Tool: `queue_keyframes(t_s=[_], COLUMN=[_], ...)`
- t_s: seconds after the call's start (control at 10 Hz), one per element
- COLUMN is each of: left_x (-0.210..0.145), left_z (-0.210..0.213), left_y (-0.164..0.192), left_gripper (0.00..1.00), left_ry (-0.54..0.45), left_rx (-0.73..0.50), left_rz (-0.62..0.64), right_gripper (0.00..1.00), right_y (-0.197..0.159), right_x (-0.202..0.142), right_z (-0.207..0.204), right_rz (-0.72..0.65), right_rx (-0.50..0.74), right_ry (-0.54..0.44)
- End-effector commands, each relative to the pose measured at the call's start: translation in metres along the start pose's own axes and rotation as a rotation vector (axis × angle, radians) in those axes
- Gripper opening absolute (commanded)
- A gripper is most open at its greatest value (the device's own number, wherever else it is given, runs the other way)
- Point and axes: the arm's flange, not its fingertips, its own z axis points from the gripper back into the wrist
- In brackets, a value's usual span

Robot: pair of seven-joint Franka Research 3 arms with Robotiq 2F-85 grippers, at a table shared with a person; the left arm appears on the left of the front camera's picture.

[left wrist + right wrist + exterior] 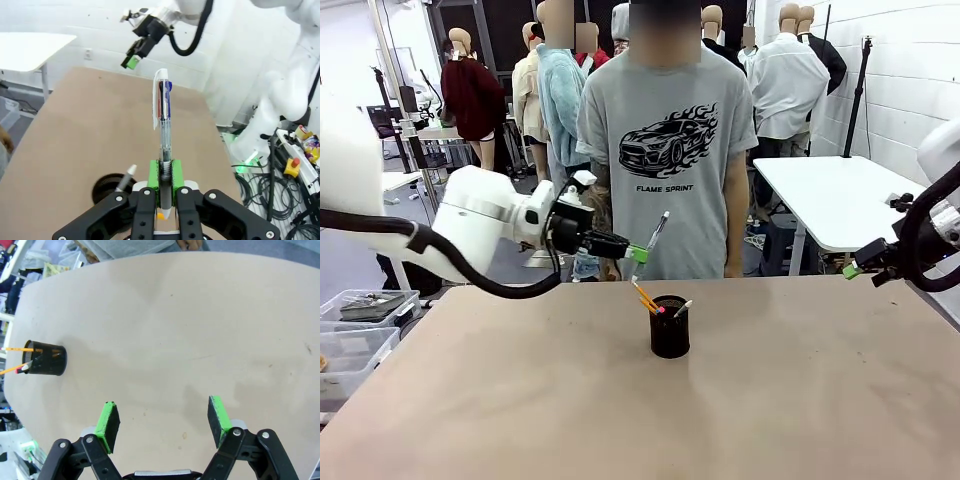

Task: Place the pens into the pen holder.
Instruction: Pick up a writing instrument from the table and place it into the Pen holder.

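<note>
The black mesh pen holder (670,328) stands upright mid-table. A yellow-orange pencil (644,296) with a pink end and a pale-tipped pen (682,308) lean out of it. My left gripper (638,252) hovers above and just left of the holder, shut on the lower end of a silver-white pen (655,232) with a blue clip, which points up. In the left wrist view that pen (162,115) rises between the green pads, the holder (106,188) low on the left. My right gripper (164,420) hangs open over bare table, the holder (47,360) far to its left.
A person in a grey T-shirt (665,140) stands at the table's far edge behind the holder. Clear plastic bins (360,335) sit off the table's left side. A white table (830,195) stands at the back right. The right arm's gripper (852,269) hovers near the right edge.
</note>
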Motion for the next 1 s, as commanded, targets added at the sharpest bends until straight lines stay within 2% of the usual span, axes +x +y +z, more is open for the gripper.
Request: queue_keyframes(t_s=[0.0, 0.1, 0.2, 0.5, 0.9], left_x=[0.007, 0.009, 0.004, 0.007, -0.006], left_z=[-0.005, -0.001, -0.004, -0.005, -0.023], left_y=[0.008, 0.005, 0.010, 0.011, 0.056], left_gripper=[0.00, 0.00, 0.00, 0.00, 0.00], left_ry=[-0.051, -0.085, -0.012, -0.033, -0.046], left_rx=[0.046, 0.044, 0.016, 0.024, -0.022], left_rz=[-0.064, -0.065, -0.013, -0.023, 0.015], right_gripper=[0.88, 0.88, 0.88, 0.88, 0.88], right_y=[-0.001, -0.001, -0.001, -0.001, -0.001], right_x=[-0.001, -0.001, -0.001, -0.001, -0.001], right_z=[0.000, 0.000, 0.000, 0.000, 0.000], right_rz=[0.016, 0.016, 0.016, 0.016, 0.016], right_rx=[-0.001, -0.001, -0.001, -0.001, -0.001], right_ry=[0.001, 0.001, 0.001, 0.001, 0.001])
